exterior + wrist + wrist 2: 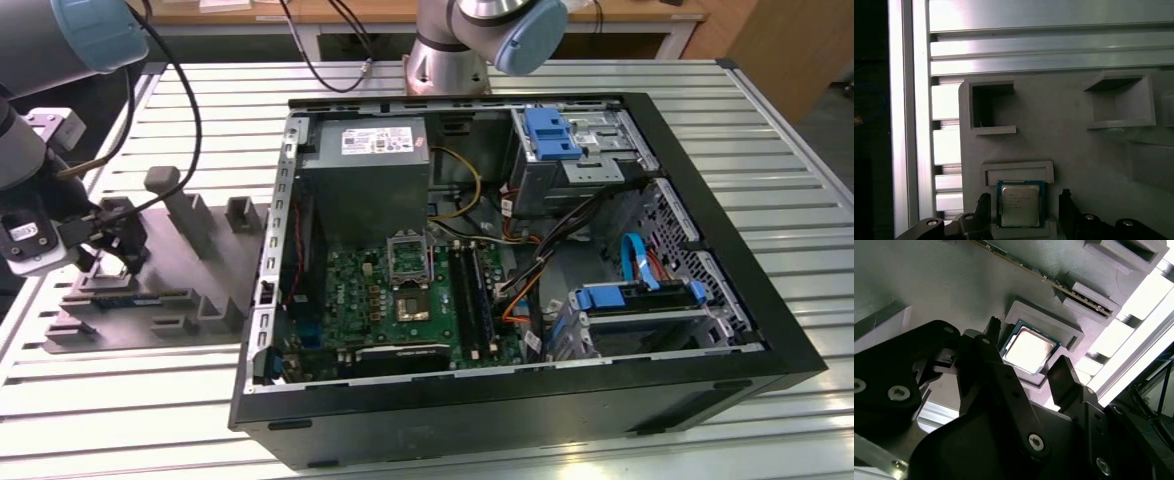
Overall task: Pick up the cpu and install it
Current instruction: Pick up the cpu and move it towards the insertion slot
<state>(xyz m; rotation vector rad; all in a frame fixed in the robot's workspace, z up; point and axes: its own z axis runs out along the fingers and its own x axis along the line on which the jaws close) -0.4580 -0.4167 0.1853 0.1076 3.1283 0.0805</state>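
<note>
The cpu [1020, 204] is sitting flat, silver lid up, in its little square recess in the grey holder block [214, 300]; it isn't lifted or tilted as far as I can see. The gripper [1029, 346] is right down over it with the jaws spread, one black finger [1066, 385] on each side of the chip; in the first wrist view there's a visible gap between the chip's edges and both fingers, so it's straddling the chip, not pinching it (nothing in its grasp).

Around the chip, the block has a raised lip on one side of the recess and a couple of other open pockets further along; the block lies on the slatted aluminium table [134, 400]. In the exterior view the arm and the block are over on the exterior view's left, well apart from the socket; the open black computer case [747, 340] lies on its side to the exterior view's right, with the green motherboard [367, 285] inside and the silver socket frame [408, 258] on it.
</note>
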